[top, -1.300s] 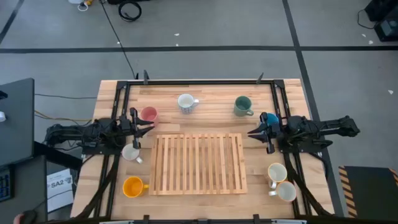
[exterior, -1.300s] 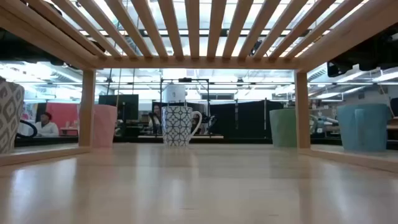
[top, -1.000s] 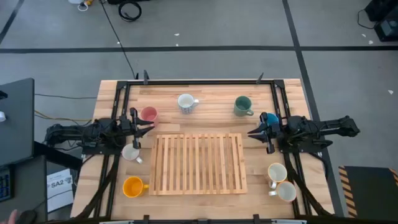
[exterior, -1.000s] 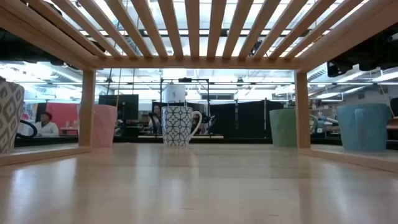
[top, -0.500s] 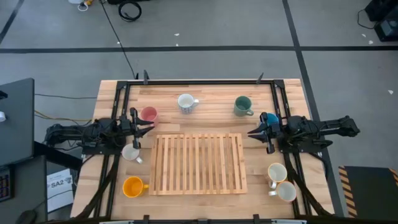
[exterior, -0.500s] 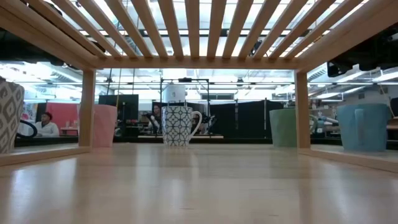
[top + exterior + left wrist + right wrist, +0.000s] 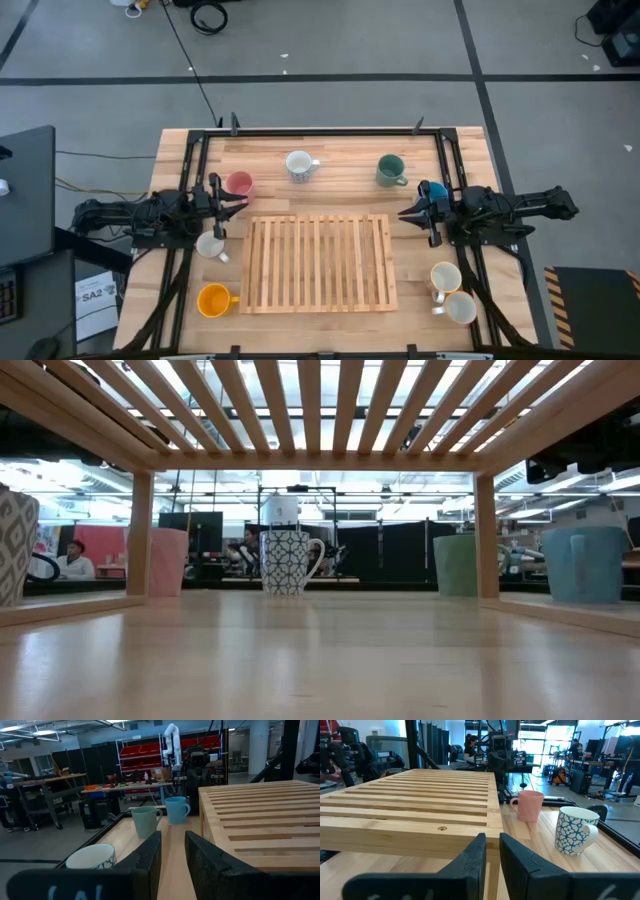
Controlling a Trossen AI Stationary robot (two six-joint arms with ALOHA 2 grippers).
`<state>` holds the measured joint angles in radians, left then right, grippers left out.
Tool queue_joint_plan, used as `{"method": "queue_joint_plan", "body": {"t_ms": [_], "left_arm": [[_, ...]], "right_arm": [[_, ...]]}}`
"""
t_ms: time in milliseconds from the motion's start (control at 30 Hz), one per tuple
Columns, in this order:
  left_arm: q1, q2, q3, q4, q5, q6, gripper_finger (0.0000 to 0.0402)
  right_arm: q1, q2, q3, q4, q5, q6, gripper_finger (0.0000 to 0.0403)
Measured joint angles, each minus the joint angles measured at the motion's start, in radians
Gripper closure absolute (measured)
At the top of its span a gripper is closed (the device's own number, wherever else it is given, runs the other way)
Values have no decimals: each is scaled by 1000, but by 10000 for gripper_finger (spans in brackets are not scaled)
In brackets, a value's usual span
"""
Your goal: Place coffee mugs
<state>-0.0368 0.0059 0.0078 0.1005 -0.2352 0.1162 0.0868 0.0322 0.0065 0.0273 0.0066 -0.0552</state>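
Judging by their glazed ceramic look, the coffee mugs are stiff, smooth, breakable and fairly weighty for their size, so a pinch across the rim or handle looks safest: pink (image 7: 239, 184), patterned white (image 7: 298, 165) and green (image 7: 389, 170) ones stand along the surface's (image 7: 330, 143) far edge, blue (image 7: 433, 192) and two cream (image 7: 446, 278) toward its right edge, orange (image 7: 213, 300) and white (image 7: 210, 245) toward its left. Between them the slatted wooden rack (image 7: 318, 263) fills the middle, with the left gripper (image 7: 172, 851) just beside its left edge and the right gripper (image 7: 491, 851) beside its right, each holding nothing, fingers narrowly parted.
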Motion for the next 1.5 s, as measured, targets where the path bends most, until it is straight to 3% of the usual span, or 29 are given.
{"method": "queue_joint_plan", "body": {"t_ms": [767, 1167, 1333, 1500], "left_arm": [[0, 0, 0, 0, 0, 0, 308], [0, 0, 0, 0, 0, 0, 308], [0, 0, 0, 0, 0, 0, 308], [0, 0, 0, 0, 0, 0, 308]], "right_arm": [[0, 0, 0, 35, 0, -23, 344], [0, 0, 0, 318, 1, 116, 343], [0, 0, 0, 421, 28, 180, 320], [0, 0, 0, 499, 170, 244, 268]]}}
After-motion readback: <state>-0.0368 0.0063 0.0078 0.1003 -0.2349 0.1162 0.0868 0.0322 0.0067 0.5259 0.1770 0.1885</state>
